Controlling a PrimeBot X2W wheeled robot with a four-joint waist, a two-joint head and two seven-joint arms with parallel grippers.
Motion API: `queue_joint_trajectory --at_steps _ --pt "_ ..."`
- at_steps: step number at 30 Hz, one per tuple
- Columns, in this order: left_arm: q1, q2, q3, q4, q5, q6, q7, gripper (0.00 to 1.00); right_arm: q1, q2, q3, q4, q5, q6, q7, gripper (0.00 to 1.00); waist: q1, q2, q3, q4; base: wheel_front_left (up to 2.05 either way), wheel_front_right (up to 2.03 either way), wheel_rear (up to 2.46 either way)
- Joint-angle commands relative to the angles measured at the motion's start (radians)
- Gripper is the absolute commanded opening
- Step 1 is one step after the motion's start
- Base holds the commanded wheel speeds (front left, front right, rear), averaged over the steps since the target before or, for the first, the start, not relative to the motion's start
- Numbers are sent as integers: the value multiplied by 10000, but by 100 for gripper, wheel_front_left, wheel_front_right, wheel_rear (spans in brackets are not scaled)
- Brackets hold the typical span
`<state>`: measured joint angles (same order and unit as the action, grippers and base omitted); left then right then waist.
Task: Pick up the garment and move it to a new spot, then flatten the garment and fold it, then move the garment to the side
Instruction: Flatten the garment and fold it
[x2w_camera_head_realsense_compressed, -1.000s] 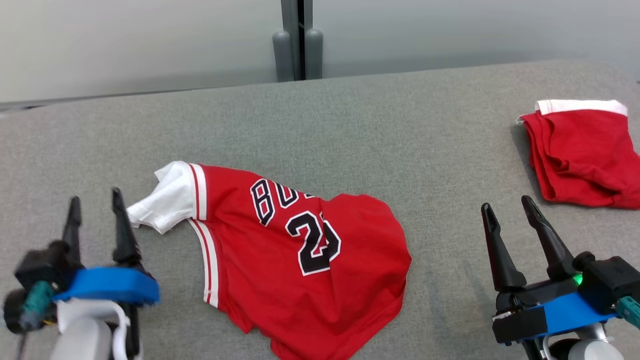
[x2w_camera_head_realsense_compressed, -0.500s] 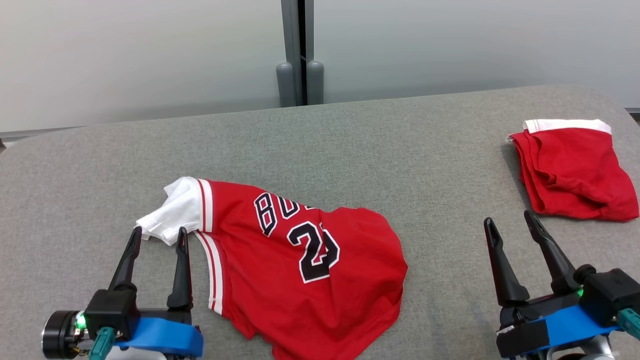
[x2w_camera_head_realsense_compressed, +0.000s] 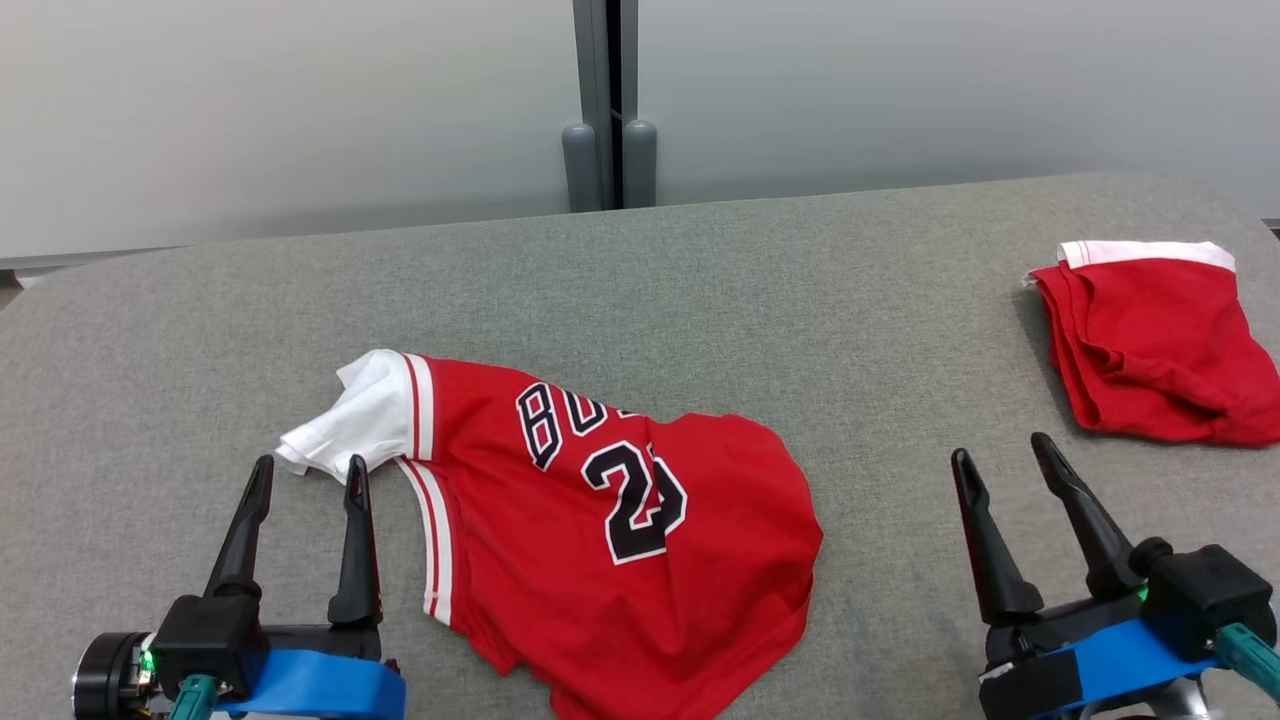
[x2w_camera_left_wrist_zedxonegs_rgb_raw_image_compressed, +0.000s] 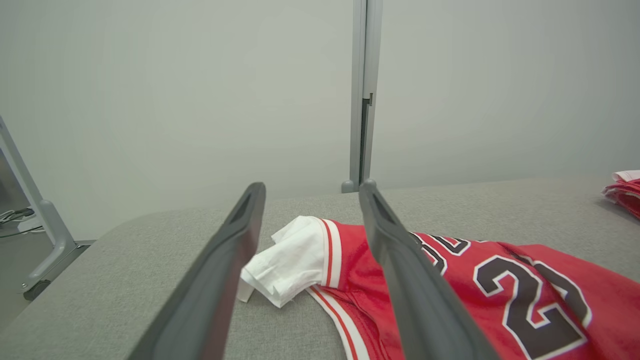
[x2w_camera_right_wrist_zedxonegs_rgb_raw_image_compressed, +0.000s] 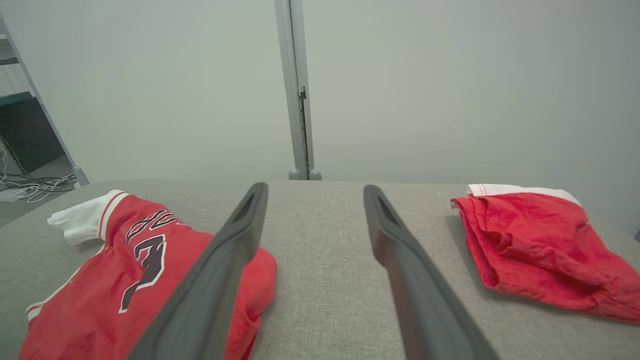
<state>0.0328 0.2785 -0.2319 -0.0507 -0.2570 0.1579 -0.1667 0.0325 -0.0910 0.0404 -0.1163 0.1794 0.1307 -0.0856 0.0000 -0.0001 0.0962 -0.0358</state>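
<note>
1. Change since the earlier frame: the left gripper (x2w_camera_head_realsense_compressed: 310, 465) has swung from a blurred, tilted position at the near left edge to a level pose, with both fingers pointing toward the far side. The whole head view has also shifted, which is camera motion. The jersey (x2w_camera_head_realsense_compressed: 620, 540) has kept the same lie on the table (x2w_camera_head_realsense_compressed: 700, 280).
2. Left gripper: the fingers are spread wide with nothing gripped. The fingertips hover well above the table, short of the white sleeve (x2w_camera_head_realsense_compressed: 350, 420). They do not touch the cloth. In the left wrist view the sleeve shows in the gap between the two fingers.
3. Jersey: red, with black lettering and a black number outlined in white. It lies crumpled, left of the table's centre. The sleeve points left and the body bunches toward the right. Its near hem runs off the bottom of the head view.
4. Right gripper (x2w_camera_head_realsense_compressed: 1000, 448): the fingers are spread wide and hold nothing. It stands at the near right over bare table, well apart from the jersey.
5. Red shorts (x2w_camera_head_realsense_compressed: 1150, 340): these lie folded at the far right of the table, with a white band along the far edge.
6. Background: a pale wall (x2w_camera_head_realsense_compressed: 300, 120) with a grey post (x2w_camera_head_realsense_compressed: 610, 100) stands beyond the table's far edge.
</note>
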Motion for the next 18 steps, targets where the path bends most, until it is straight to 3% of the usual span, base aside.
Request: queue_joint_trajectory --at_steps 1,6,16,18 --pt "-12 -24 52 -63 -71 15 -75 100 -34 -83 106 -24 -27 1 43 100 0 1 44 33 0 0 0" --pt "-325 -23 58 14 -111 -54 -238 100 -107 -564 1408 201 4 1 340 100 0 1 270 204 0 0 0" --pt "-1273 -273 -157 185 28 -189 -695 100 -1072 -2412 6817 1858 1100 1 1270 100 0 1 1157 1017 0 0 0" --pt "-1446 -336 -166 207 24 -203 -763 100 -1416 -2763 7329 2272 1249 1 1562 100 0 1 1366 1185 0 0 0"
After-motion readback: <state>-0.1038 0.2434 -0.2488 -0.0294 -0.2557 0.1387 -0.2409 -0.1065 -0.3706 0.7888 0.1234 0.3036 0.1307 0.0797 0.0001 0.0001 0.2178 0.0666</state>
